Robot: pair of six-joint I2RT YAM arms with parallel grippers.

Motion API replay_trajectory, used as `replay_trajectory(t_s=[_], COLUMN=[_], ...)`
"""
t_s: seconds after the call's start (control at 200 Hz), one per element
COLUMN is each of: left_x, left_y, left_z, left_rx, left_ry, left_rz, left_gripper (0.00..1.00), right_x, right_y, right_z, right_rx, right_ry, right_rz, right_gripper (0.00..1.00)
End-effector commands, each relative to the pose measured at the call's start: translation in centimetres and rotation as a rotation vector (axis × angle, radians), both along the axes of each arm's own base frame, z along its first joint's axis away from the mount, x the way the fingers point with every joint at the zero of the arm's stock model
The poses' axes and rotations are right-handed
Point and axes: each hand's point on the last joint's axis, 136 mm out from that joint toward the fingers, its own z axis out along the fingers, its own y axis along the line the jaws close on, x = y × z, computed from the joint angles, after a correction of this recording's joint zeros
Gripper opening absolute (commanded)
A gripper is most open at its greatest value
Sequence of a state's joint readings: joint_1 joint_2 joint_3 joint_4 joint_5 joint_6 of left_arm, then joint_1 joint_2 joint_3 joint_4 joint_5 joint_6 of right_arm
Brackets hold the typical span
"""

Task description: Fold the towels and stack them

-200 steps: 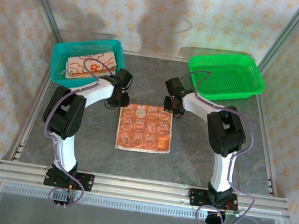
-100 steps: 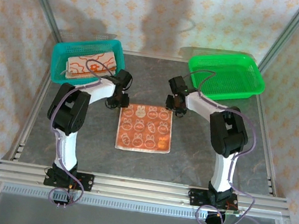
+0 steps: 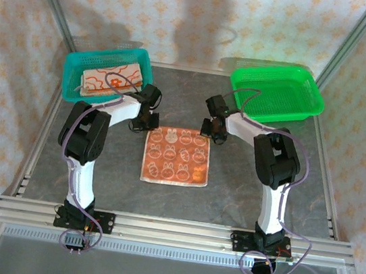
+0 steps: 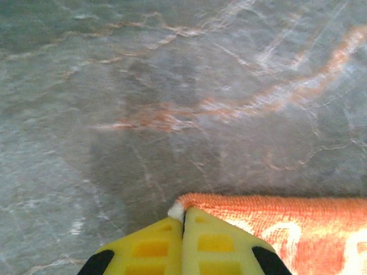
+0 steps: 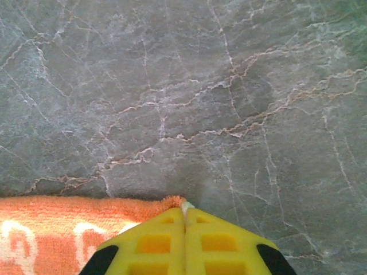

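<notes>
An orange towel (image 3: 177, 156) printed with cream rabbit faces lies flat at the table's centre. My left gripper (image 3: 142, 124) is down at its far left corner, yellow fingers (image 4: 155, 246) pressed together with the towel's white corner tip (image 4: 176, 211) pinched between them. My right gripper (image 3: 215, 133) is at the far right corner, its fingers (image 5: 212, 243) likewise shut on the corner of the towel (image 5: 74, 220). A second towel (image 3: 107, 76), cream with orange shapes, lies folded in the teal basket (image 3: 77, 64).
A bright green basket (image 3: 277, 90) stands at the back right of the grey marble table (image 3: 244, 186). Aluminium frame rails (image 3: 170, 229) run along the near edge, with patterned walls close on both sides.
Both grippers have closed their fingers on the towel's far corners. The right gripper has stayed at its corner; the towel still lies flat.
</notes>
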State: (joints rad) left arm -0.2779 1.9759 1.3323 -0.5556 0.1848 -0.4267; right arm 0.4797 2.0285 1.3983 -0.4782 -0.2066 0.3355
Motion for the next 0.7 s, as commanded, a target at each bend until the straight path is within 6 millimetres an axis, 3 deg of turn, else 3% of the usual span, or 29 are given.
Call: replay_trajectory(t_s=[0.0, 0.17, 0.2, 0.285, 0.455, 0.696], left_x=[-0.6, 0.6, 1.0, 1.8, 2.3, 0.8], left_y=[-0.3, -0.2, -0.3, -0.3, 0.0, 0.9], left_z=[0.0, 3.4, 5.2, 6.8, 8.0, 8.7], left_rx=[-0.018, -0.011, -0.018, -0.009, 0.014, 0.025], left_ry=[0.009, -0.049, -0.088, -0.119, -0.143, -0.19], left_rz=[-0.001, -0.006, -0.008, -0.018, -0.034, -0.022], left_gripper=[0.0, 0.0, 0.0, 0.0, 0.0, 0.0], right_x=[-0.4, 0.8, 1.1, 1.7, 2.4, 0.2], right_y=[-0.3, -0.4, -0.3, -0.4, -0.8, -1.3], right_z=[0.8, 4.4, 5.1, 6.6, 8.3, 9.5], right_rx=[-0.016, -0.017, -0.016, -0.014, -0.015, 0.052], right_ry=[-0.006, -0.093, -0.108, -0.141, -0.185, -0.224], right_rz=[0.008, 0.016, 0.018, 0.025, 0.018, 0.008], right_gripper=[0.0, 0.0, 0.0, 0.0, 0.0, 0.0])
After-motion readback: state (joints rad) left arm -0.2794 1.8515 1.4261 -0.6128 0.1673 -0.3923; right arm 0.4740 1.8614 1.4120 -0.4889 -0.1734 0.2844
